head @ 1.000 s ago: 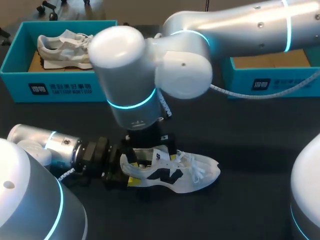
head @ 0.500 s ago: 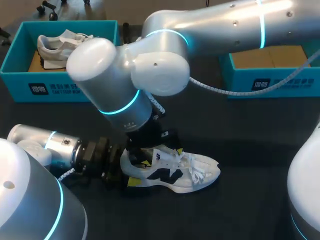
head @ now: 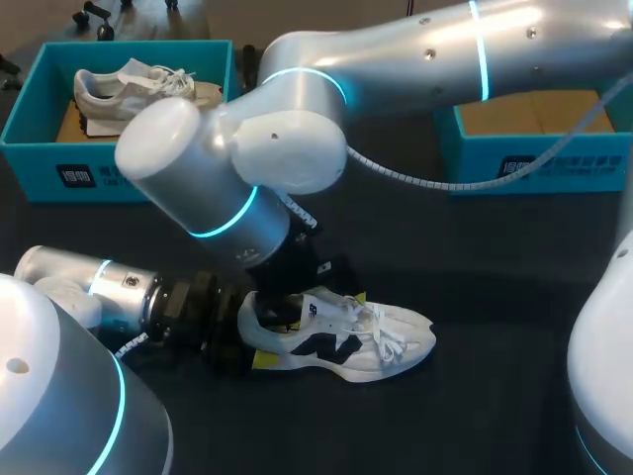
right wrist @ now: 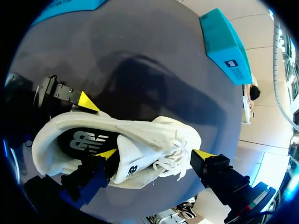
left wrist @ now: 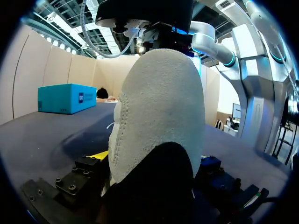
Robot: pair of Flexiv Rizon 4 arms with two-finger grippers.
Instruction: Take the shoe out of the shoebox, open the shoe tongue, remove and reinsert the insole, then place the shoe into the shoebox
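The white shoe [head: 341,341] stands on its sole on the dark table [head: 495,297], out of any box. Its dark insole [right wrist: 81,140] shows in the opening, with the white tongue [right wrist: 133,163] ahead of it and the laces [right wrist: 172,151] beyond. At the shoe's heel, my left gripper [head: 252,336] is clamped on the heel, a finger pressed to each side. The pale heel fills the left wrist view. Directly over the shoe's opening, my right gripper [right wrist: 155,155] hangs spread wide and has hold of nothing. One yellow-tipped finger [right wrist: 106,154] sits at the edge of the opening against the tongue. The other stands just beside the laces on the shoe's opposite flank, so tongue and laces lie between them. I cannot tell whether that second tip touches the laces. My left arm [head: 109,292] lies low behind the shoe's heel, and my right arm [head: 237,188] bends down onto the shoe from above. Well apart from the shoe, off toward its heel end, a teal shoebox [head: 119,178] holds a second pale shoe [head: 129,89]. Well off toward the toe end, another teal box [head: 534,163] shows a brown cardboard floor.
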